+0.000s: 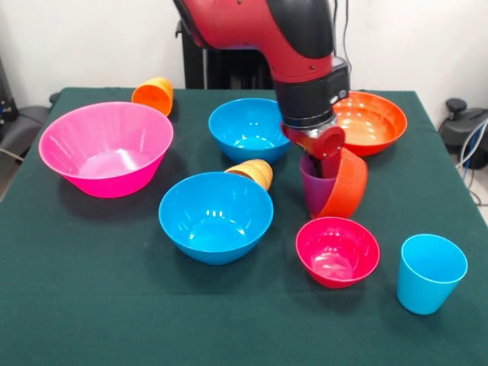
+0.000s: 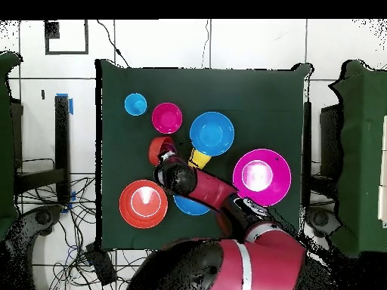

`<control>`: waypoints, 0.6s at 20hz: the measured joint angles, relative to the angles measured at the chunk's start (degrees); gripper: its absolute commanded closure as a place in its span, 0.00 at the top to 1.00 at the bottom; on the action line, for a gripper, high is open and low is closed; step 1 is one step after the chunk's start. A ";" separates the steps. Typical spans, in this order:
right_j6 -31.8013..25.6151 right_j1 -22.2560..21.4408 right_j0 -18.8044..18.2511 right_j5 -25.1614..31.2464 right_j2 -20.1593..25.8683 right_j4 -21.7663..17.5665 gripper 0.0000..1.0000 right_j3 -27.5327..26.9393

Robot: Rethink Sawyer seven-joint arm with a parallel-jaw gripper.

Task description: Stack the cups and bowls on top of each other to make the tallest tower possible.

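Observation:
My gripper (image 1: 319,164) reaches down into the translucent purple cup (image 1: 313,195) and looks shut on its rim. The small orange bowl (image 1: 350,187) is tipped on its edge around the cup, right of centre; it also shows in the overhead view (image 2: 154,148). The small magenta bowl (image 1: 337,250) sits just in front. Two blue bowls (image 1: 216,216) (image 1: 249,130) stand mid-table. A yellow-orange cup (image 1: 254,172) lies on its side between them. The large pink bowl (image 1: 107,149) is at the left and the wide orange-red bowl (image 1: 374,122) at the back right. The light blue cup (image 1: 430,273) stands upright at the front right.
An orange cup (image 1: 154,94) lies on its side at the back left, near the edge of the green table (image 1: 76,305). The arm (image 2: 208,189) covers part of one blue bowl in the overhead view. Cables and chairs stand around the table.

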 measured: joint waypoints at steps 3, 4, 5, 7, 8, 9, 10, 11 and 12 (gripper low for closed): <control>0.49 -0.69 1.43 0.06 0.16 3.75 0.00 1.74; 0.76 -0.98 1.80 0.16 0.16 4.69 0.00 2.24; 1.03 -1.27 2.16 0.26 0.16 5.62 0.00 2.73; 2.38 -2.50 3.46 0.97 0.16 8.82 0.00 4.51; 3.09 -3.04 3.94 1.39 0.16 9.87 0.00 5.12; 3.80 -3.57 4.42 1.81 0.16 10.92 0.00 5.74; 4.39 -4.07 4.81 2.23 0.16 11.78 0.00 6.24; 4.64 -4.27 4.96 2.38 0.15 12.06 0.00 6.41; 5.11 -4.66 5.28 2.71 0.14 12.58 0.00 6.72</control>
